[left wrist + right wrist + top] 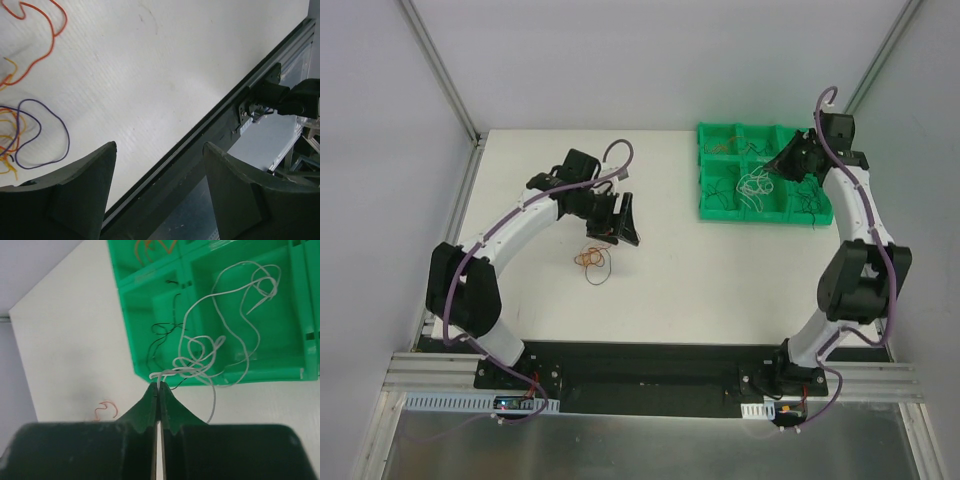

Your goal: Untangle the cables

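A: Overhead. Left gripper (612, 222) jaws spread wide, empty. Small tangle of thin orange and purple wires (592, 260) on flat white table (670, 290), just beside its tips, near side.

B: Left wrist?

A: Those loops lie left of the fingers, apart.

B: Right wrist?

A: Right gripper (159, 386) pinched on curly white wire (200, 347), which runs ahead into green plastic compartment tray (140, 305).

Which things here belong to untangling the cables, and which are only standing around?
Job: white cable, pinched by the shut right gripper; black cable in the green tray; loose orange and purple cables on the table.
Not the job: purple arm hoses; black base plate.
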Controlling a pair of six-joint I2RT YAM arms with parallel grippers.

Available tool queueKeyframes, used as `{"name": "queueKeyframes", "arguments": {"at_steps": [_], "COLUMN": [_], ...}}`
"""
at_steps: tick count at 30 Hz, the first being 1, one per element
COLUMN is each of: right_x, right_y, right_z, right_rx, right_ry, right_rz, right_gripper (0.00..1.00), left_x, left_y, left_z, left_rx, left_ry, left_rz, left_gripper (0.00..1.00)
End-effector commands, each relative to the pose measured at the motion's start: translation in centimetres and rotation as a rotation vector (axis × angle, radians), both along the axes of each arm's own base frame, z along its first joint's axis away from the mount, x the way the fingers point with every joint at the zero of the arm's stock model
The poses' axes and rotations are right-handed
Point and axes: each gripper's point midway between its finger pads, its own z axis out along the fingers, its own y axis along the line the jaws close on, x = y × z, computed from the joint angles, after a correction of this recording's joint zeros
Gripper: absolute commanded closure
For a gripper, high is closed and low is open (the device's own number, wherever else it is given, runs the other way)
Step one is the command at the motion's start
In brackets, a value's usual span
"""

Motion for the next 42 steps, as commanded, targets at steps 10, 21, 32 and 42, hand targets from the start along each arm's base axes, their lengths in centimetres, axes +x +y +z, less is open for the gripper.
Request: {"name": "queueKeyframes", "arguments": {"at_steps": [10,21,32,42], "right_x": [3.0,-1.8,-10.0,-11.3], "right_y": [-3.4,3.1,28.6,33.8], "right_z": [-5.0,-0.9,-7.0,-14.1], "right_rx": [-0.224,-0.278,0.217,0.334], "right_ry": [0.153,0.014,0.173,0.445], "right_rz": [0.06,0.238,0.629,0.388], "right_gripper": [0.52,0.46,0.45,0.46], "left_x": [4.0,2.8,-2.8,-7.2], "left_y": [3.1,5.3,9.4,11.3], "left_z": [-0.8,-2.6,-4.4,-3.2], "left_rx": [0.084,0.153,0.248,0.231], "left_ry": [0.029,0.108,0.109,0.054], "left_rz": [0.104,0.226,0.367,0.385], "left_gripper": [0.3,0.3,0.36,0.33]}}
